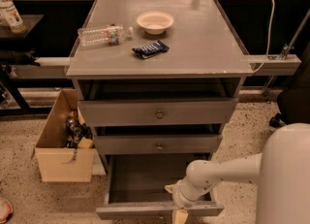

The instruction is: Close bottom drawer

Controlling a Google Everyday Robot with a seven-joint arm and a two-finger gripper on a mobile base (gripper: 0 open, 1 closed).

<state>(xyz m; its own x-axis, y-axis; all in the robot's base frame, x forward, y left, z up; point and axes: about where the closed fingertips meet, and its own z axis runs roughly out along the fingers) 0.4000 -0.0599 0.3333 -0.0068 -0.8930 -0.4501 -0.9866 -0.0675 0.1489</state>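
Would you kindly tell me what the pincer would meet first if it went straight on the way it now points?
The pincer points downward at the view's lower edge, right at the front panel of the open bottom drawer. It would likely meet that front's top rim first, though depth is unclear.

The bottom drawer [131, 212] is seen standing wide open below the middle drawer [121, 144]. The claw [180, 215] is found at its front edge, right of centre. A bowl [155, 22], a bottle [101, 35] and a dark packet [150, 49] are carried by the surface [208, 43].
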